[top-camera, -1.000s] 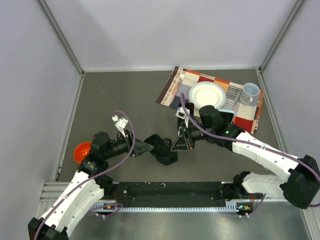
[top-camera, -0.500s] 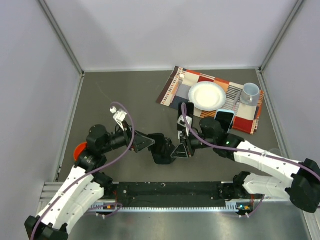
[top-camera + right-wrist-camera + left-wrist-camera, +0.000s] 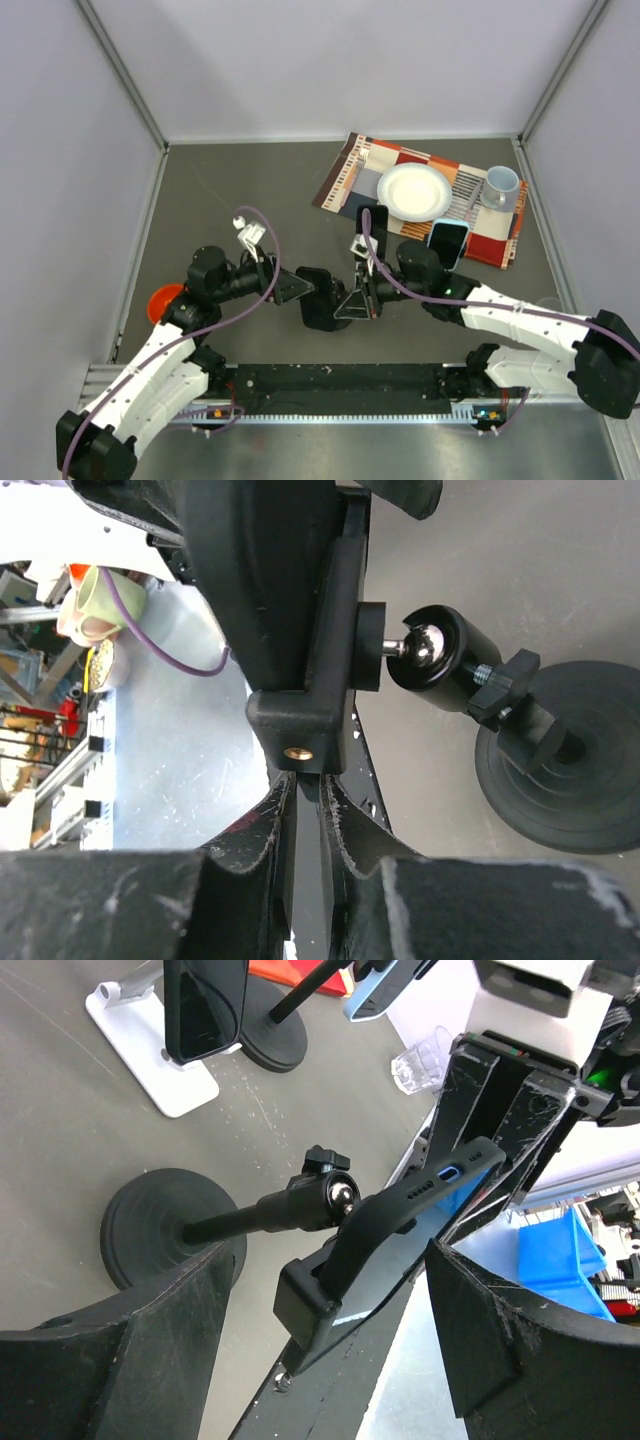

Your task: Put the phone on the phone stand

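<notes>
From above, we see the left gripper [image 3: 300,290] now spread wide at the black clamp holder [image 3: 322,300], where the view from a second ago shows its fingers closer in on it. The right arm now lies lower toward the near edge of the tabletop [image 3: 230,190], baring a light-blue phone [image 3: 447,243] that the earlier view shows half hidden under it, and the right gripper [image 3: 343,303] meets the holder from the other side. The phone [image 3: 373,220] seems unmoved, upright on the white phone stand [image 3: 358,246], right of the tabletop's middle and at the near edge of the placemat [image 3: 400,158]. From the left wrist, the wide-apart fingers [image 3: 120,1350] flank the holder's clamp with a gap showing on each side. A glossy dark slab [image 3: 390,1275], perhaps a second handset, lies in the clamp, and the right gripper's plates sit together at its far end. From the right wrist, those fingers are all but pressed together, tips against the clamp's end block [image 3: 300,725]; whether they pinch anything we cannot tell. We judge that the left arm has just let go, so only the right steadies the holder, while the phone already rests on its stand.
</notes>
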